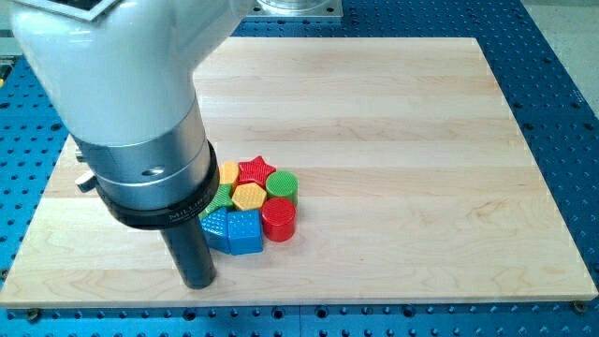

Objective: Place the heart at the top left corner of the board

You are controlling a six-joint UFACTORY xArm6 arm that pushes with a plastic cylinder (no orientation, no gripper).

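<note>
Touching bench (421, 140): my tip (198, 283), bare rod, grasping nothing.
Right of tip: blue block (245, 231).
Collar (164, 211) writing: unreadable.

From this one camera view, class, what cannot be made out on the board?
- The heart: not identifiable; the arm's housing covers the cluster's left side.
- Green block and yellow block: partly hidden, shapes unclear.
- My tip: whether it touches the blue block is unclear.
- Board's top left corner: hidden by the arm.
</note>
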